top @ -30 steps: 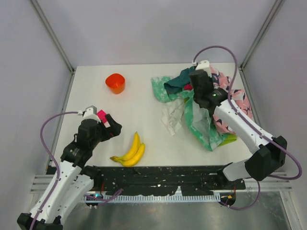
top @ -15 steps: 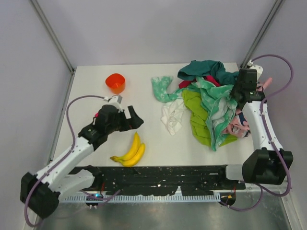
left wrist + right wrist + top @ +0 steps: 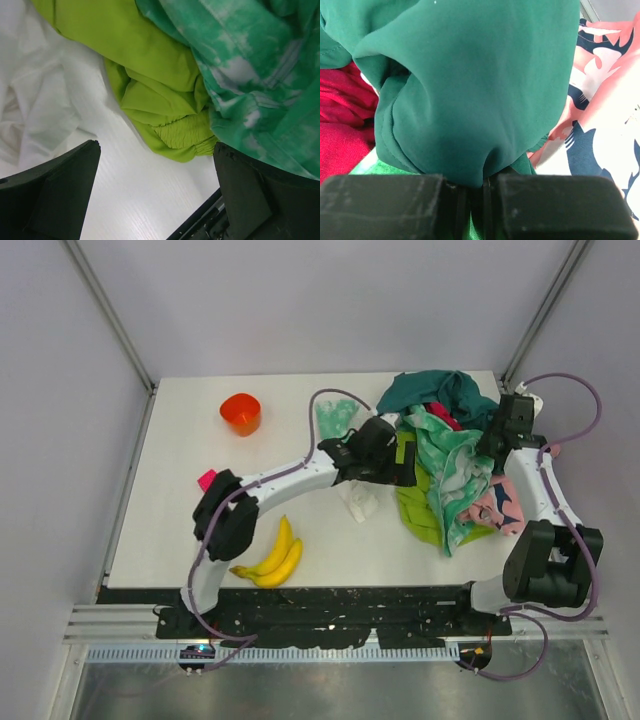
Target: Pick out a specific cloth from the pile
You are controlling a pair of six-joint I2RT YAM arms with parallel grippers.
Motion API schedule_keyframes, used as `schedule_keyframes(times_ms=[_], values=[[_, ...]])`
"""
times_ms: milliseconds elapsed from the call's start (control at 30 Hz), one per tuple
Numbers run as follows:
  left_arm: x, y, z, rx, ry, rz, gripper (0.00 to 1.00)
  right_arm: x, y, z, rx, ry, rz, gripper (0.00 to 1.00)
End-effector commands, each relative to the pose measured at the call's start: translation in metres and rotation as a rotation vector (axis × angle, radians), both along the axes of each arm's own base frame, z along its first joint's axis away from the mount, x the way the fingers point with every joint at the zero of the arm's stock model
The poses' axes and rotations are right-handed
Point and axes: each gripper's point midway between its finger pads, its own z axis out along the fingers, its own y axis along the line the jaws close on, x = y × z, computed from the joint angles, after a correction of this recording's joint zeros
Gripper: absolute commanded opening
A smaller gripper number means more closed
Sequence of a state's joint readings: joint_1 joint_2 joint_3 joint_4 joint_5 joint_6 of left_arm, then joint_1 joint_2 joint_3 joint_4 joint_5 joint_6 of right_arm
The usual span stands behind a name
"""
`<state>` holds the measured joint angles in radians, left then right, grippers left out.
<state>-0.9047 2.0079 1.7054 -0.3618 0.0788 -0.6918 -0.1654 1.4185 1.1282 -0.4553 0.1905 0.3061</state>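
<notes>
**A:** Status, near side of the pile [image 3: 447, 452] first?

**B:** Left gripper [image 3: 403, 468] hangs over the pile's near-left edge, jaws spread wide, holding nothing. Wrist view: the lime cloth [image 3: 150, 85] lies between the fingers, a bunched fold resting on the table [image 3: 140, 200]. Its right part is tucked under the mint cloth [image 3: 250, 60]. White cloth [image 3: 35, 100] touches it on the pile's left fringe.

**A:** Far side?

**B:** Right gripper [image 3: 470, 196] sits at the pile's far-right side, clenched on a fold of teal cloth [image 3: 470, 75]. The fabric runs into the slit between its fingers.

**A:** How should the left grasp go?

**B:** My judgement only.
- Drop straight onto the bunched fold, the thickest lime showing.
- Bias toward the pile's left edge so the right finger takes no mint.
- Check that the left finger clears the white cloth.
- Close only with the tips down near the table, or a thin layer may slip out.

**A:** And the pull?

**B:** Up, then leftward off the pile. Mint overlaps lime, so expect drag. I cannot tell whether teal also weighs on it.
</notes>
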Motion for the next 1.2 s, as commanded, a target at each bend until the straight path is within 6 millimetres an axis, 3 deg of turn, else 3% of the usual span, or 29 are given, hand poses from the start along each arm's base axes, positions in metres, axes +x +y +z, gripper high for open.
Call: schedule_keyframes(times_ms=[0, 200, 367, 433, 500, 567, 600, 667, 733, 767, 800, 833, 867, 900, 1033, 1100, 1167], values=[[-0.010, -0.006, -0.038, 0.137, 0.081, 0.008, 1.00, 0.002, 0.002, -0.021, 0.034, 0.036, -0.003, 0.06], [-0.004, -0.035, -0.066, 0.103, 0.161, 0.038, 0.97, 0.008, 0.004, -0.048, 0.063, 0.095, 0.001, 0.05], [-0.007, -0.070, -0.089, 0.016, 0.251, -0.010, 0.94, 0.011, 0.009, -0.054, 0.084, 0.095, 0.022, 0.05], [-0.005, -0.085, -0.089, -0.034, 0.264, -0.032, 0.92, 0.013, 0.015, -0.056, 0.108, 0.089, 0.056, 0.06], [-0.007, -0.099, -0.086, -0.088, 0.290, -0.065, 0.76, 0.016, 0.026, -0.056, 0.144, 0.070, 0.104, 0.05], [-0.012, -0.107, -0.075, -0.127, 0.324, -0.102, 0.30, 0.017, 0.038, -0.056, 0.175, 0.057, 0.153, 0.05], [-0.010, -0.109, -0.059, -0.142, 0.308, -0.116, 0.00, 0.018, 0.040, -0.052, 0.168, 0.047, 0.162, 0.06], [-0.008, -0.103, -0.027, -0.139, 0.237, -0.137, 0.00, 0.018, 0.044, -0.044, 0.136, 0.032, 0.183, 0.05], [-0.005, -0.090, 0.018, -0.142, 0.118, -0.148, 0.00, 0.020, 0.058, -0.031, 0.114, 0.001, 0.228, 0.06], [-0.004, -0.080, 0.044, -0.140, 0.048, -0.150, 0.00, 0.021, 0.051, -0.017, 0.054, -0.024, 0.195, 0.06], [-0.004, -0.065, 0.084, -0.160, -0.041, -0.140, 0.00, 0.020, 0.063, -0.010, 0.017, -0.025, 0.226, 0.06], [-0.002, -0.055, 0.095, -0.135, -0.100, -0.127, 0.00, 0.021, 0.056, 0.008, -0.056, -0.053, 0.192, 0.05], [-0.003, -0.035, 0.134, -0.143, -0.186, -0.113, 0.00, 0.020, 0.071, 0.016, -0.104, -0.054, 0.236, 0.05], [-0.002, -0.017, 0.158, -0.137, -0.246, -0.078, 0.00, 0.023, 0.072, 0.036, -0.138, -0.093, 0.222, 0.05], [-0.008, 0.041, 0.230, -0.141, -0.405, 0.013, 0.00, 0.029, 0.105, 0.075, -0.184, -0.175, 0.270, 0.05], [-0.014, 0.063, 0.257, -0.145, -0.464, 0.030, 0.00, 0.035, 0.122, 0.080, -0.224, -0.169, 0.296, 0.05], [-0.019, 0.081, 0.279, -0.132, -0.512, 0.047, 0.00, 0.046, 0.146, 0.072, -0.237, -0.145, 0.342, 0.05]])
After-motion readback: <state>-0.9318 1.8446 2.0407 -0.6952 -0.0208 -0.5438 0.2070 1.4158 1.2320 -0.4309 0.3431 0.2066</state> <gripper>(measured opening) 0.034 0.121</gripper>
